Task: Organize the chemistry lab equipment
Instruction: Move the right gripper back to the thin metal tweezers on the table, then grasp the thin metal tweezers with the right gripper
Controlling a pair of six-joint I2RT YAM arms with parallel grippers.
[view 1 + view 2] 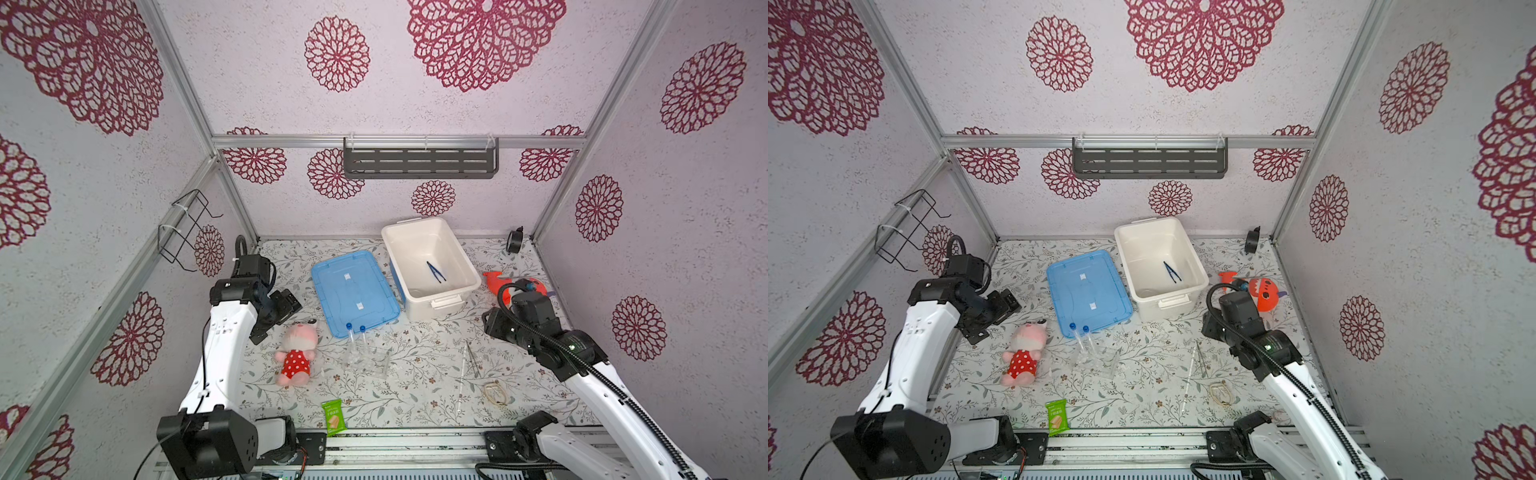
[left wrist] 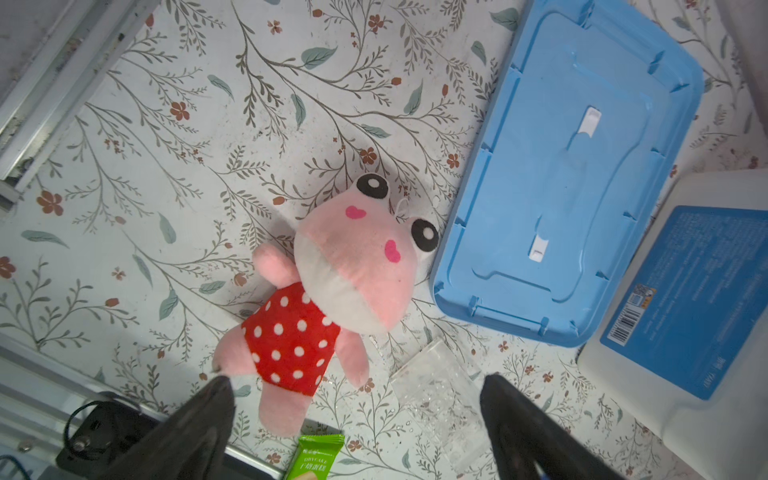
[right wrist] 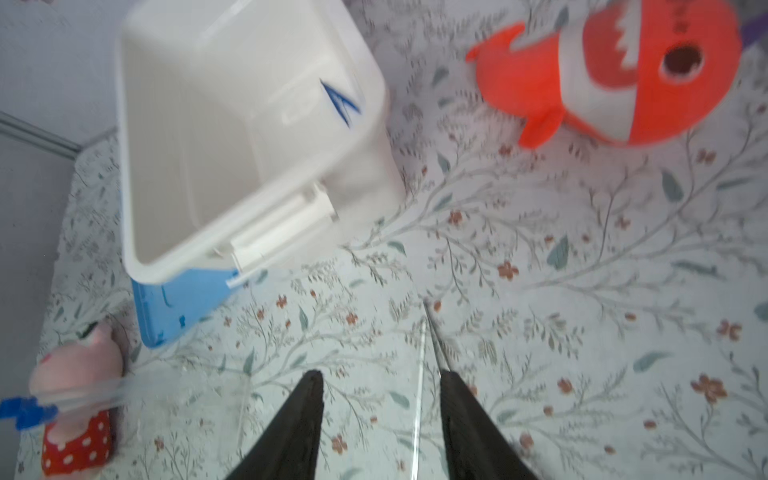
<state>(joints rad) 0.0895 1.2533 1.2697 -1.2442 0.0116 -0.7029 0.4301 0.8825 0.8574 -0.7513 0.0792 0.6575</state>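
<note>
Left pincer [image 2: 356,379] wide open, holding nothing, hovering over the left of the bench [image 1: 415,399] above the pink plush [image 1: 296,353]. Right pincer [image 3: 382,374] has its jaws partly apart and nothing between the pads, up over the right of the bench. That wrist view is blurred.

White bin [image 1: 390,245] sits far centre, open. Blue tweezers [image 1: 436,272] lie on its floor toward the right wall, also seen in the right wrist view [image 3: 338,102]. Blue lid [image 1: 353,291] lies flat just left of the bin.

Two tubes [image 1: 357,340] with blue caps sit near the middle, caps at the lid's near edge. Cannot tell if they stand or lie. Clear glassware [image 1: 376,361] is just right of the tubes, touching or nearly so, shape hard to read.

Rod [image 1: 462,374] and metal tweezers [image 1: 473,359] lie side by side on the right, running near to far, close to the right arm. In the right wrist view both run under the pincer, on the bench and not gripped. Beige loop [image 1: 495,392] is just right of them, nearer.

Orange plush [image 1: 496,282] is right of the bin, partly behind the right arm. Green packet [image 1: 333,416] sits at the near edge.
</note>
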